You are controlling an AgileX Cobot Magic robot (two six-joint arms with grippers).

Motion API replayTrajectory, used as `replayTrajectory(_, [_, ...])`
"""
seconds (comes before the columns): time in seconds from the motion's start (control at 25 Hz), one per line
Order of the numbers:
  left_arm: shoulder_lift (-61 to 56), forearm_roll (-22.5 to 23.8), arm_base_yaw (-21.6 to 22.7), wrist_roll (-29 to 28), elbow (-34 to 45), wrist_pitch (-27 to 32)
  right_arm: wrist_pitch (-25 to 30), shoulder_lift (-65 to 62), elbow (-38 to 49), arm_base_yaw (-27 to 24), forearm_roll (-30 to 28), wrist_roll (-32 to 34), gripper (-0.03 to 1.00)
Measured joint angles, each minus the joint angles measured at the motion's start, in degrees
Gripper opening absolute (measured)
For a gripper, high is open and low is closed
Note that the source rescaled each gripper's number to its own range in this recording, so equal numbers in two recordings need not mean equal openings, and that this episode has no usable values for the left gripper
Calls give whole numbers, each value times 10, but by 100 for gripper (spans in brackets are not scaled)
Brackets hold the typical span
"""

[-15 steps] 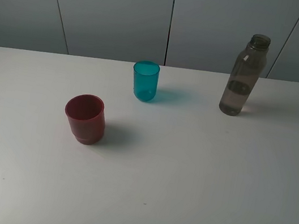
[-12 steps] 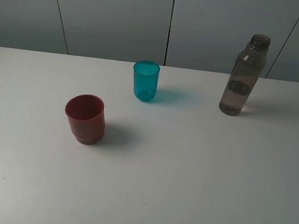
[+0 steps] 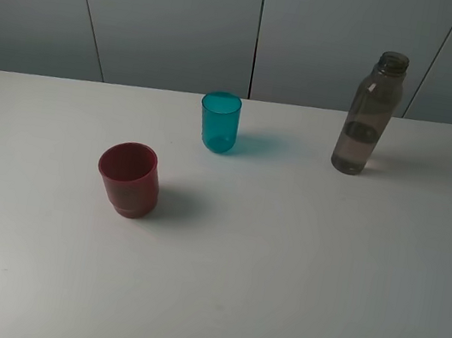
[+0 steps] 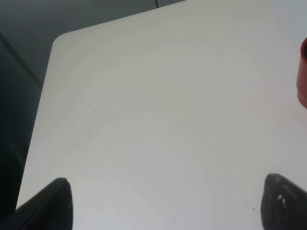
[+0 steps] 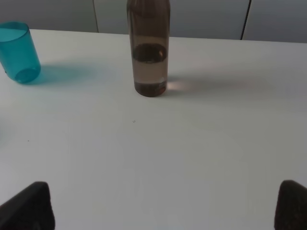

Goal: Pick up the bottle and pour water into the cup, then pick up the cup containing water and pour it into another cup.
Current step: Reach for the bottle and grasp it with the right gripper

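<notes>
A: Which step are we on?
B: Step one, not begun. The tall slim smoky grey-brown translucent plastic bottle [image 3: 369, 115] stands upright and uncapped at the far right of the white table [image 3: 291, 301], with water in its lower part. Nothing is lifted.
A: Cups?
B: The small translucent teal-blue plastic tumbler [image 3: 219, 122] is upright at the far middle, well apart from the bottle. The squat dark red opaque plastic cup [image 3: 128, 179] is nearer and to the left, apart from both. Can't tell if either holds water.
A: Right gripper?
B: Right gripper [image 5: 163, 201] is spread wide, with nothing between the fingers and touching nothing. The bottle [image 5: 148, 48] sits ahead of it, roughly in line but well off. The teal tumbler [image 5: 18, 52] is off to one side.
A: Left?
B: Left gripper [image 4: 168, 196] is also wide and empty, over bare table. Only a sliver of the red cup [image 4: 302, 72] shows in its view.
A: Next move?
B: My read: the right arm advances and straddles the bottle body about mid-height, then closes and lifts. The bottle is tall and slim, so a glancing touch could tip it. Centre first. Then carry it to the teal tumbler and tilt the neck over the rim.
</notes>
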Motion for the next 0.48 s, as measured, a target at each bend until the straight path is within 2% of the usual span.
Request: replayTrajectory(0.48, [0,0,0,0,0,0,0,0,0,0,0,0,100])
